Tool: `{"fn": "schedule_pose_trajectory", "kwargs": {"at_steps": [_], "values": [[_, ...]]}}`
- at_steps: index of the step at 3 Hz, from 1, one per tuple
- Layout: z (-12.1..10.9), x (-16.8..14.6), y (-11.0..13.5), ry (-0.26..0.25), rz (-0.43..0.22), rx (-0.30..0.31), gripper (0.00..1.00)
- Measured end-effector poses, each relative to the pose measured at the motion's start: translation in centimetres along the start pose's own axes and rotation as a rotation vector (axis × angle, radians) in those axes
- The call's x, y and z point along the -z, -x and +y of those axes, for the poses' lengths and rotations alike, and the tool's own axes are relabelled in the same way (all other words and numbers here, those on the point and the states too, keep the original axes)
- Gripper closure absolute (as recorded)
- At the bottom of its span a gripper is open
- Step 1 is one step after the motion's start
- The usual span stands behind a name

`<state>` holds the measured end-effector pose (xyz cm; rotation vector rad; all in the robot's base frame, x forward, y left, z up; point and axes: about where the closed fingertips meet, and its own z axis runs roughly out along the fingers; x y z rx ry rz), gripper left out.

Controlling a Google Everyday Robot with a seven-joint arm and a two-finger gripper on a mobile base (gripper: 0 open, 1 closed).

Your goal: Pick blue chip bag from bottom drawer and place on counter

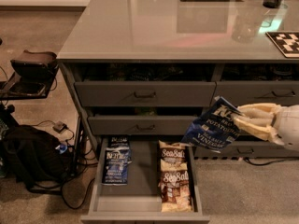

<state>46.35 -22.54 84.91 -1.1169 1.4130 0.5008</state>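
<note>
Gripper (238, 121) out at right, level with the lower drawer fronts, fingers pinching one edge of the blue chip bag (211, 126). Bag in the air, tilted, clear of the bottom drawer (145, 213) and just right of it. Edge-only pinch on glossy foil, so likely to slip or swing on the way up. Could catch under the counter (154, 27) lip if raised too close. Second blue bag (116, 160) and tan bags (174, 157) lying in drawer, untouched.

Gripper (239, 121), right of bottom drawer (145, 172), clamps blue chip bag (210, 127), hiding logo's end. Arm (290, 126) cut by right edge. Bottom drawer front cut by lower edge.
</note>
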Motion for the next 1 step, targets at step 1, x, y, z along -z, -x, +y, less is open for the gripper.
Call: {"fn": "schedule_pose_trajectory", "kwargs": {"at_steps": [1], "values": [[-0.77, 0.91, 1.80, -0.028, -0.001, -0.019, 1.00]]}}
